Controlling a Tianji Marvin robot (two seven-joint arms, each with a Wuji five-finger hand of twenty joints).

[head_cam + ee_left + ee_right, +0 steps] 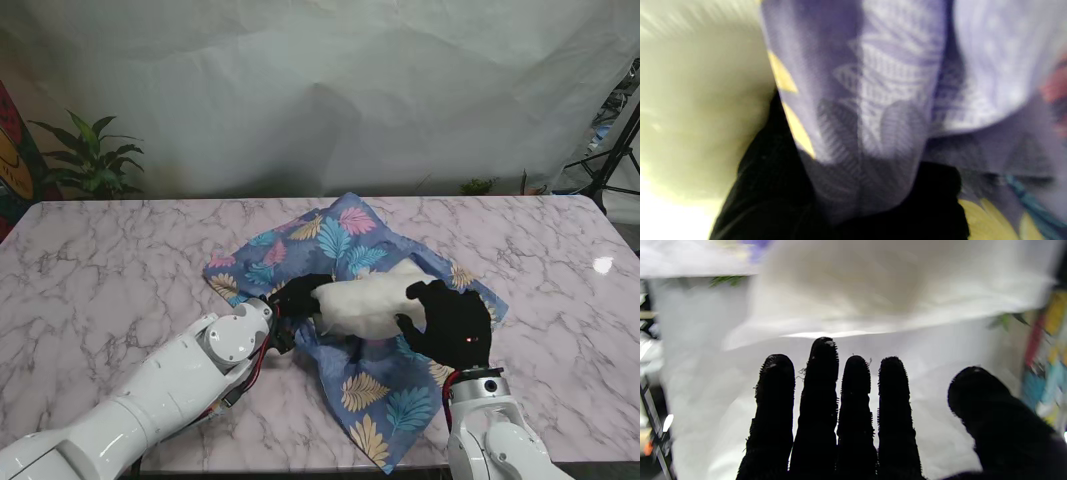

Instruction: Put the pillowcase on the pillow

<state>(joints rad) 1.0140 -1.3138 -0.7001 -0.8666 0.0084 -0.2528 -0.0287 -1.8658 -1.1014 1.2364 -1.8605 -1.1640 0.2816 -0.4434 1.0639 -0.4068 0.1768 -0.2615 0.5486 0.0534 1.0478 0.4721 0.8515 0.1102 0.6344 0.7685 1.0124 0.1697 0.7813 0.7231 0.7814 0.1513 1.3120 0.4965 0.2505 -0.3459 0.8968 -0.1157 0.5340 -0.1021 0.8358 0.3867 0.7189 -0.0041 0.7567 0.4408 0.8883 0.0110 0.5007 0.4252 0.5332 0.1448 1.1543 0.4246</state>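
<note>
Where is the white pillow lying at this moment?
In the stand's view the pillow lies on the pillowcase near the table's middle, between the left hand and right hand.

Bare marble tabletop [110, 270] lies open to my left and right; crumpled blue leaf-print pillowcase [345, 245] and white pillow [365, 305] fill the centre.

A pale marble table [110, 265] stands before a white backdrop sheet [330, 90], a potted plant [92, 160] at the left.
</note>
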